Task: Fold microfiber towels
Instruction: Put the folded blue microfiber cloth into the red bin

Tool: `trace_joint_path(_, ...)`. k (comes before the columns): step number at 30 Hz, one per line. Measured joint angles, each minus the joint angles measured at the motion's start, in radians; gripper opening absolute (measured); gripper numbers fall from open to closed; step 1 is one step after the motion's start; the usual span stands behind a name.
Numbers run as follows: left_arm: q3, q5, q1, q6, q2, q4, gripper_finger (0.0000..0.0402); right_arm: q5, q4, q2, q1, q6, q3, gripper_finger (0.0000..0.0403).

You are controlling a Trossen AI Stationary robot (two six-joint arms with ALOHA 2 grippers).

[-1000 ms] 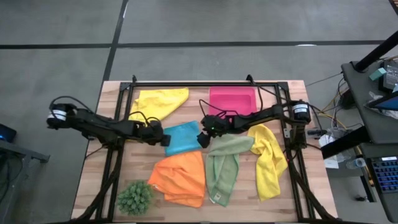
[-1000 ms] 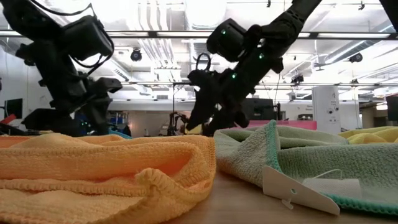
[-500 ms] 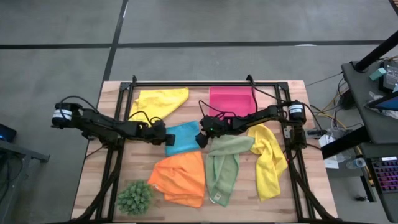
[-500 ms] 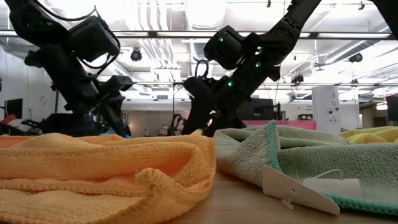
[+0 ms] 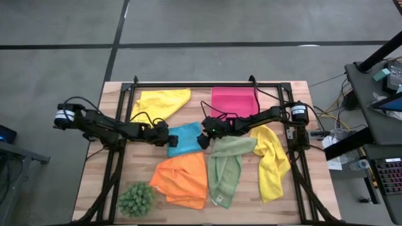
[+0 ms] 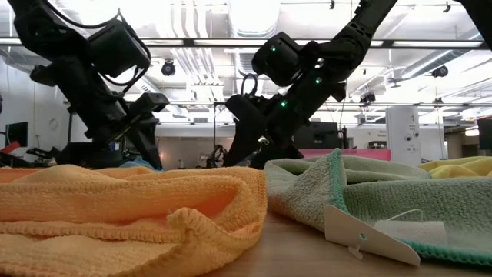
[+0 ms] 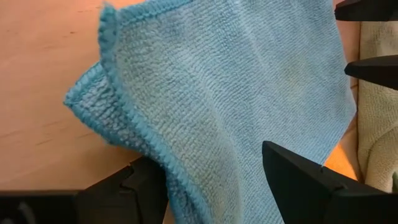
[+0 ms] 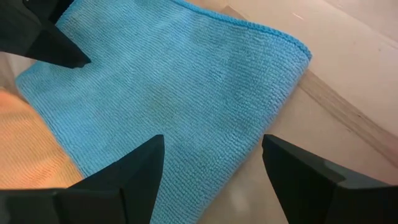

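The blue towel (image 5: 184, 139) lies mid-desk between both arms: left gripper (image 5: 171, 140) at its left edge, right gripper (image 5: 203, 139) at its right, fingers spread.

In the low view the orange towel (image 6: 131, 211) hides the turquoise towel (image 5: 185, 138) (both claws' fingertips too).

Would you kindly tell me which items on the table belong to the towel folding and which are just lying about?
Part of the job:
turquoise towel
orange towel
green towel
yellow towel at the back
yellow towel on the right

Just lying about:
pink tray
spiky plant ball
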Motion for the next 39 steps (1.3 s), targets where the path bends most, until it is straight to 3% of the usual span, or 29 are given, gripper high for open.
trace_joint_path(11, 0.000, 0.002, 0.000, 0.001, 0.007, 0.018, 0.0226, 0.001, 0.058, 0.053, 0.002, 0.007, 0.001, 0.0259)
trace_joint_path(21, -0.001, 0.008, -0.001, 0.027, 0.007, 0.018, 0.0217, -0.101, 0.210, 0.097, 0.007, 0.020, 0.001, 0.0235)
trace_joint_path(27, -0.001, 0.008, -0.002, 0.036, 0.007, 0.024, 0.0149, -0.099, 0.215, 0.097, 0.007, 0.020, 0.000, 0.0189)
trace_joint_path(35, -0.002, 0.008, -0.002, 0.071, 0.004, 0.038, 0.0025, -0.083, 0.262, 0.097, 0.007, -0.006, 0.000, 0.0070)
trace_joint_path(39, 0.004, 0.003, -0.002, 0.114, -0.027, 0.032, 0.0008, -0.083, 0.262, 0.093, 0.007, -0.026, 0.000, 0.0018)
